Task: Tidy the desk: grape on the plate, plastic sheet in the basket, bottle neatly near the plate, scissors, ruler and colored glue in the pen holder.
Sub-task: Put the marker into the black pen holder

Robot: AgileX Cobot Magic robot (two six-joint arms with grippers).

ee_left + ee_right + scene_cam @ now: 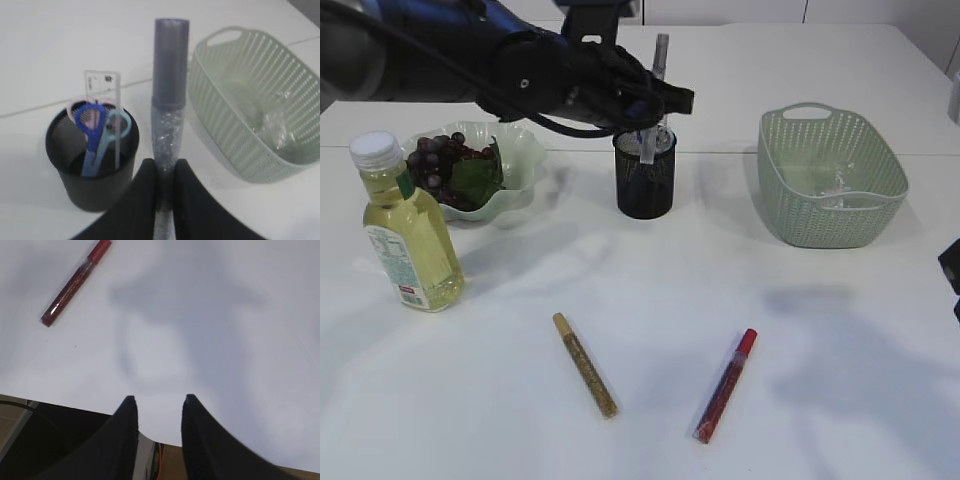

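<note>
Oil bottle (405,230) stood upright just beside green plate (525,165); grapes (445,160) lodged on plate. Left gripper (165,172) reached across above mesh pen holder (645,180), jaws clamped narrowly on silver glitter glue tube (169,100), tube held upright for drop into holder. Scissors (97,130) and ruler (102,87) seen inside holder. Gold glue tube (585,365) and red glue tube (725,385) left flat on table. Plastic sheet (277,125) lodged in basket (830,180). Right gripper (157,407) held raised at table edge, jaws parted, nothing gripped.
</note>
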